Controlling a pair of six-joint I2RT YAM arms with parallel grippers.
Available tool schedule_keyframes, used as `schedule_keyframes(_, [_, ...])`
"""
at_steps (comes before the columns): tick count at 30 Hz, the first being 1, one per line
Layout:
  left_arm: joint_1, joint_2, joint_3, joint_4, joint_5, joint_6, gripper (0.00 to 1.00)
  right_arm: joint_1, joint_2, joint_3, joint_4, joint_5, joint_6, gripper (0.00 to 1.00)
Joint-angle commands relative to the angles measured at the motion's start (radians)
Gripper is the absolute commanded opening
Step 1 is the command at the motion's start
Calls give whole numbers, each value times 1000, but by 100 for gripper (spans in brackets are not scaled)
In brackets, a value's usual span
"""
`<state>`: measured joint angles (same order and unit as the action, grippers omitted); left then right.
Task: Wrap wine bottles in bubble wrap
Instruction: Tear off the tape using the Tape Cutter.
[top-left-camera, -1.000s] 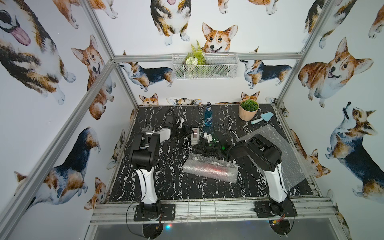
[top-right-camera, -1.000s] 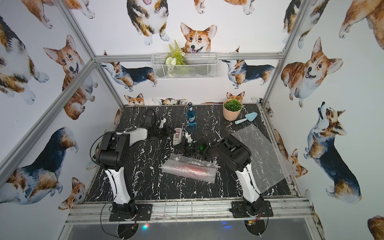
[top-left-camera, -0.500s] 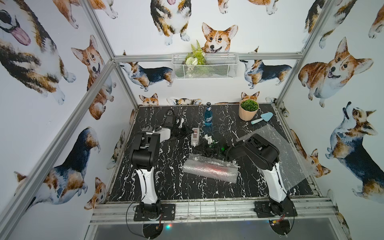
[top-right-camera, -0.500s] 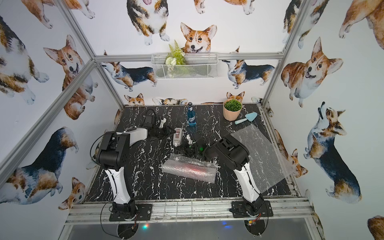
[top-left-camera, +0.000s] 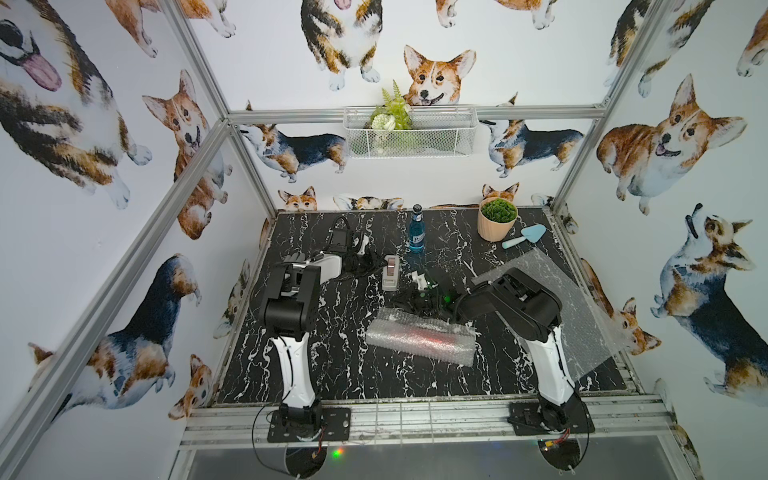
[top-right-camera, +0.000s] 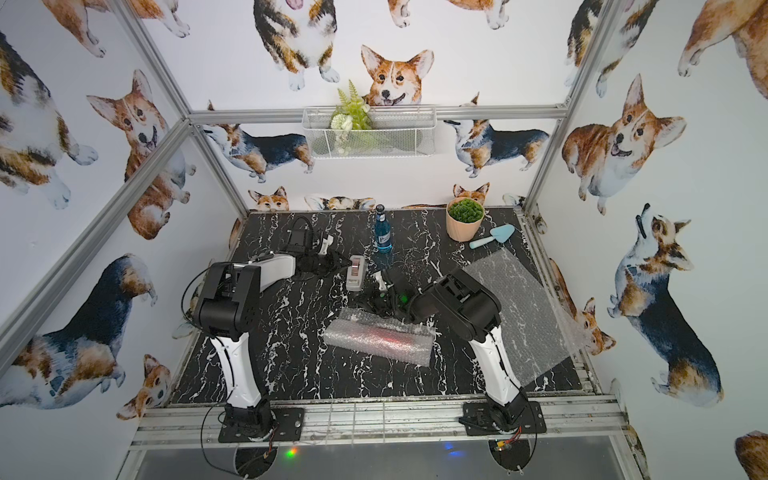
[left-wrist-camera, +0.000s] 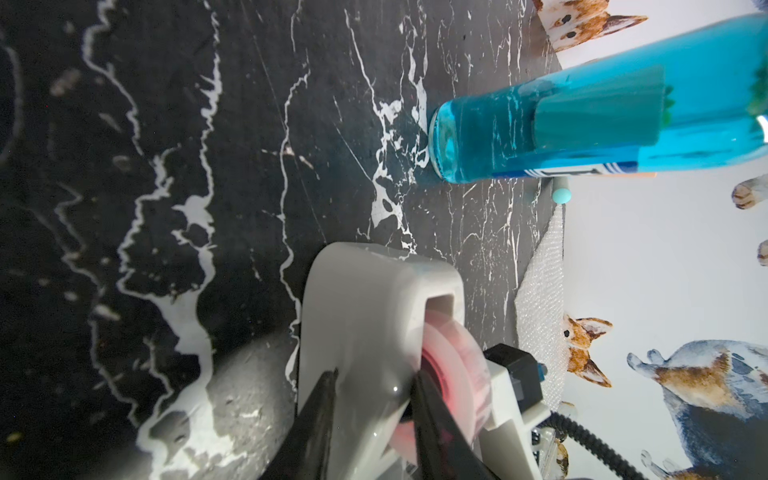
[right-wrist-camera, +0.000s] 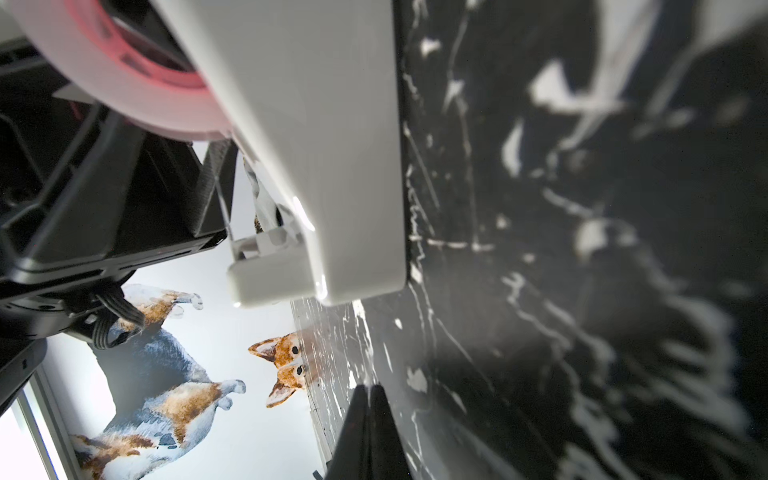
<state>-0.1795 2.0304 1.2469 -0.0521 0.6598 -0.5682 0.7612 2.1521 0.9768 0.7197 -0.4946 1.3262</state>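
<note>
Left pincer (left-wrist-camera: 376, 372) clamping tape dispenser (left-wrist-camera: 374, 291) — grip clear only in wrist view, right pincer (right-wrist-camera: 370, 388) clenched, empty

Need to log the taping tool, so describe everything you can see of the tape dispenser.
The tape dispenser is a grey, glossy plastic block holding a pink-cored roll of tape. It stands on the black marble-look table, near the upright blue bottle. The left claw grips its wall beside the roll; the right claw, shut, sits just off its cutter end.
</note>
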Motion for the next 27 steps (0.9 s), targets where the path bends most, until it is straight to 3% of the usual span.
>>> schedule_keyframes(1, [-2, 16, 3, -74, -66, 14, 34, -6, 10, -50, -257, 40, 97, 0])
schedule_keyframes(6, [-2, 14, 2, -68, -48, 16, 35, -14, -60, -30, -269, 42, 3, 0])
schedule_keyframes(12, [-2, -39, 57, -137, -64, 68, 39, -53, -245, 43, -463, 47, -307, 0])
schedule_keyframes(15, [-2, -83, 119, -218, -94, 139, 45, -63, -364, 115, -740, 75, -642, 0])
schedule_keyframes(19, [-2, -159, 179, -296, -98, 252, 53, -66, -496, 126, -903, 82, -973, 0])
schedule_keyframes(22, [-2, -263, 219, -404, -34, 443, 59, -65, -613, 102, -984, 114, -1183, 0])
schedule_keyframes(27, [-21, -486, 177, -607, 106, 816, 60, -47, -783, 81, -1073, 118, -1458, 0])
